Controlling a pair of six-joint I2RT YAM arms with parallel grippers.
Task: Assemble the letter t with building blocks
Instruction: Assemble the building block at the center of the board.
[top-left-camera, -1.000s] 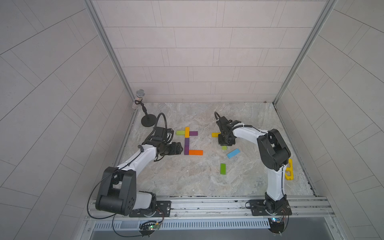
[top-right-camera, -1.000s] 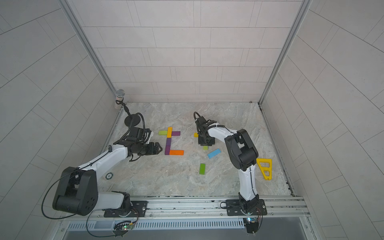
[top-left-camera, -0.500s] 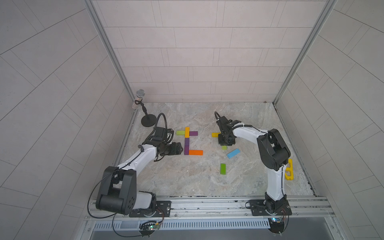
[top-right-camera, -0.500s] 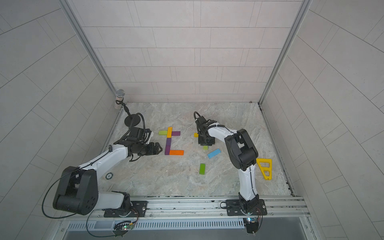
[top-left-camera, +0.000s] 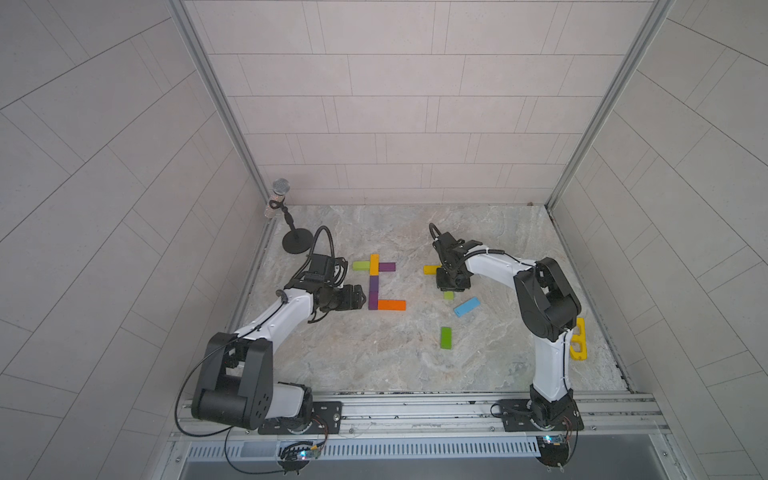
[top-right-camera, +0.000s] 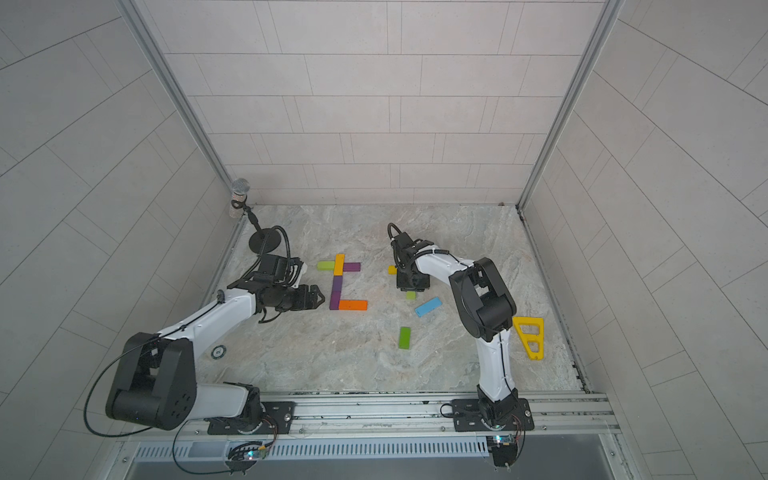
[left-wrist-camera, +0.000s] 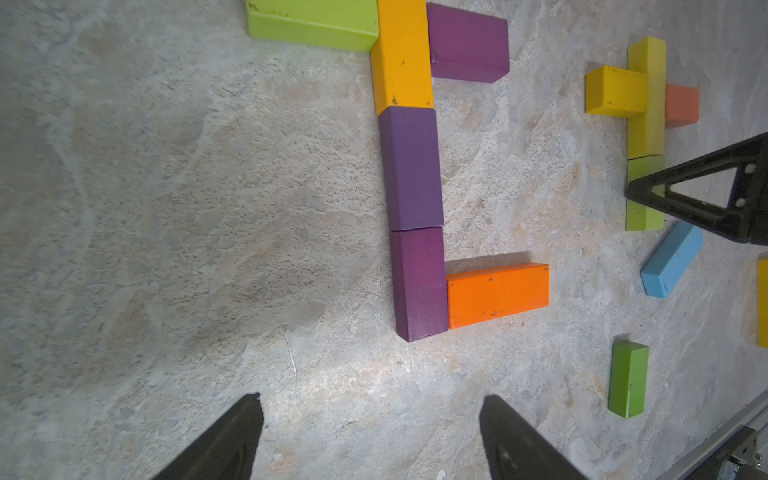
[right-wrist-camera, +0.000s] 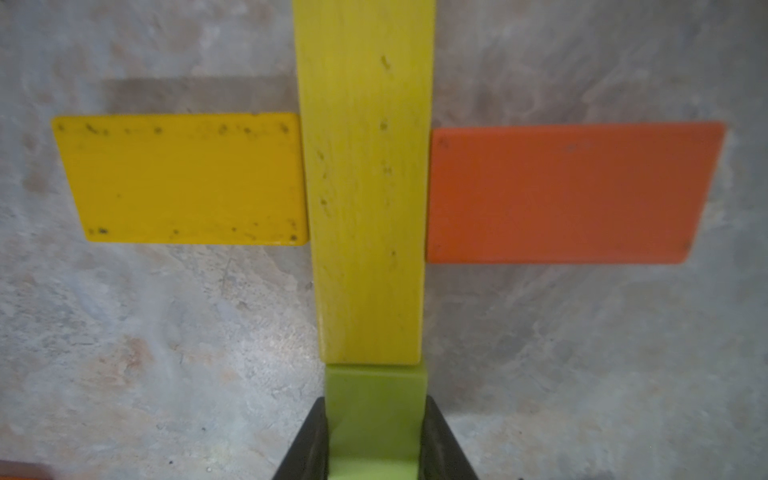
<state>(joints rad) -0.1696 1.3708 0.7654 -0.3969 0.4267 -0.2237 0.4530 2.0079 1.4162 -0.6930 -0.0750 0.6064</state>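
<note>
Compared with one second ago, eased only a very little at the right pincer (right-wrist-camera: 375, 403) around the lime block (right-wrist-camera: 375, 419); hardly to notice in both top views.

In both top views we are looking steeply down from high above the base rail (top-left-camera: 415, 405), facing the back wall (top-left-camera: 395, 124) and taking in the whole table (top-left-camera: 374, 361), nearly identically. From the left wrist we are looking steeply down on the table, past the left gripper (left-wrist-camera: 370, 405), at the purple blocks (left-wrist-camera: 411, 166); farther off we are catching the lime block (left-wrist-camera: 643, 168) and pale yellow block (left-wrist-camera: 648, 124). From the right wrist we are seeing those same two very close.
</note>
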